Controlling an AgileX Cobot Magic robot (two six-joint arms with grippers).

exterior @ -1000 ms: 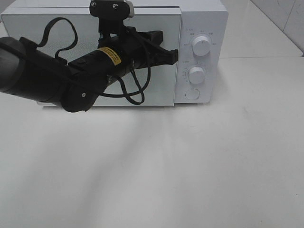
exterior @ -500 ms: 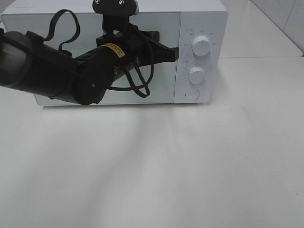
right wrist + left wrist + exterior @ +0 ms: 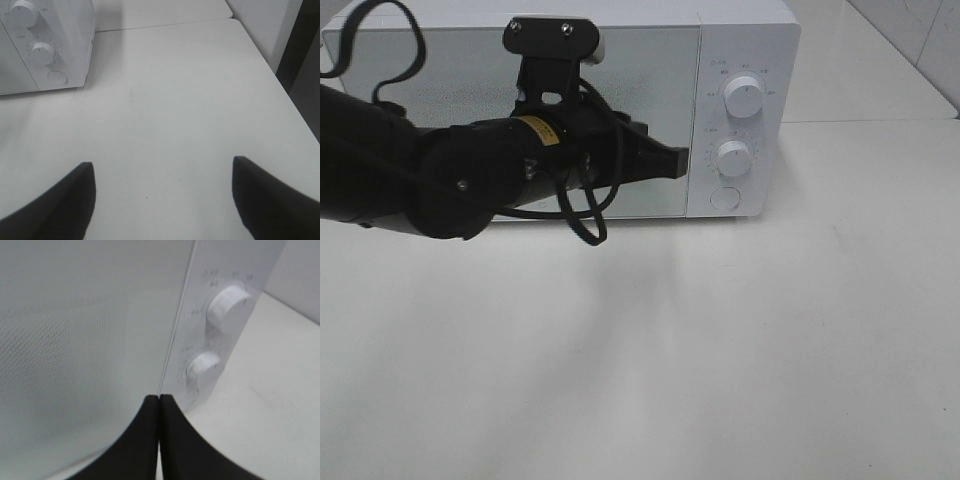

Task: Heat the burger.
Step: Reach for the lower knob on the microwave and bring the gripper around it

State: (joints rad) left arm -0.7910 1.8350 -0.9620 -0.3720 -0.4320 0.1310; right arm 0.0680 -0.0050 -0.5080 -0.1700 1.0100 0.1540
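Observation:
The burger is out of view. A white microwave (image 3: 740,40) stands at the back of the table with its door (image 3: 650,80) closed. Its panel has two white knobs (image 3: 743,98) (image 3: 733,157) and a round button (image 3: 724,198). My left gripper (image 3: 680,160) is shut and empty, its tip close to the door's right edge beside the lower knob. In the left wrist view the shut fingers (image 3: 159,402) point at the seam between door and panel. My right gripper (image 3: 162,175) is open and empty above bare table, out of the high view.
The white table (image 3: 720,350) spreads in front of the microwave. The left arm and its cable (image 3: 582,215) cross the door. In the right wrist view the table's right edge (image 3: 280,82) borders a dark gap.
My left gripper has dropped from beside the upper knob to the level of the lower knob, and the arm has lowered and swung in across the door.

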